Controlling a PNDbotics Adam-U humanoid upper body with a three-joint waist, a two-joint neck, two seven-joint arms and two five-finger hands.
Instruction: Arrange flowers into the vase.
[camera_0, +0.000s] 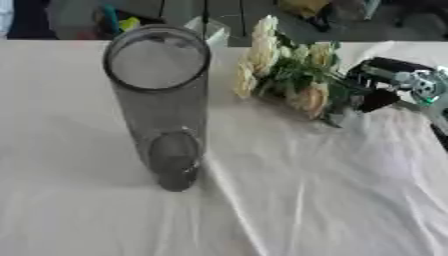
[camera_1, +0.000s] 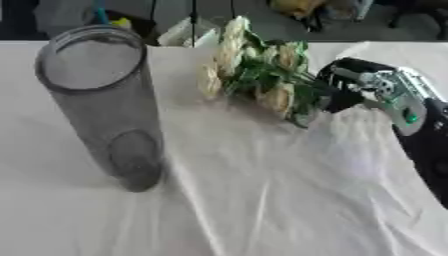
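Flowers held beside the empty vase

The cream-and-green flowers (camera_1: 254, 75) lie low over the desk (camera_1: 289, 200), right of the tall smoky glass vase (camera_0: 162, 100) standing upright. The right hand (camera_1: 346, 90) comes in from the right edge, its fingers curled round the stems at the bunch's near end.

Layout around the vase (camera_0: 162, 105)

The vase stands upright on the tabletop (camera_0: 306, 200), toward its left. The flowers (camera_0: 284, 70) lie on the tabletop to the right of the vase and slightly behind it, apart from it. The right hand (camera_1: 346, 87) is farther right of the vase, at the flowers' right end, touching them.
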